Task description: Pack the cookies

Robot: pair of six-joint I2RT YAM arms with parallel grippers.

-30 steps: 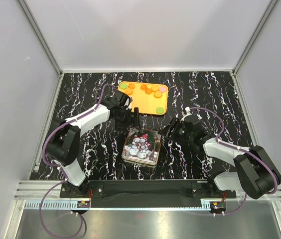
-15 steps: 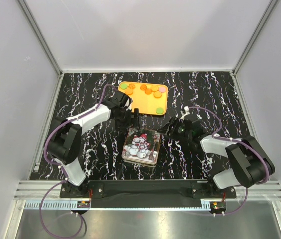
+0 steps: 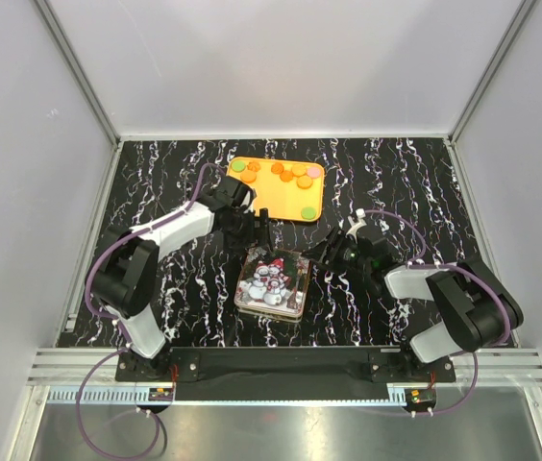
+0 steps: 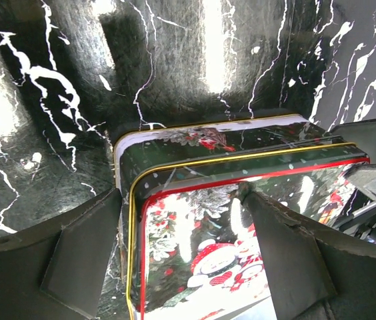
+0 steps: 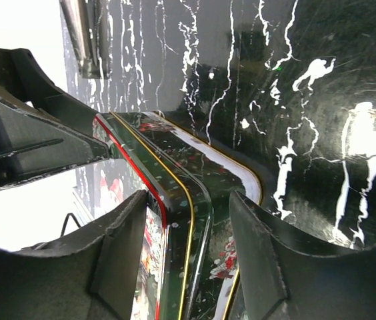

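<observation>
Cookies (image 3: 288, 174) lie in a loose cluster on the orange tray (image 3: 269, 202) at the far side of the surface (image 3: 406, 173). None is packed yet, since the tin (image 3: 271, 284) that looks meant to take them sits shut just nearer than the tray, its snowman lid (image 4: 195, 267) on. That explains why both arms reach to the tin and not to the tray.

The left fingers (image 4: 81, 260) are at the tin's far edge, spread wide and released. One is beside the side wall and the other over the lid, and they hold nothing. The right fingers (image 5: 118, 253) straddle the far right corner, one over the lid and one outside the wall. From the wrist view I cannot tell whether they pinch the rim or only flank it.

Two arms at neighbouring points on the rim suggest one is to steady the tin while the other frees the lid. Opening looks like the step in hand. On this glossy surface the tin could slide instead of parting.
</observation>
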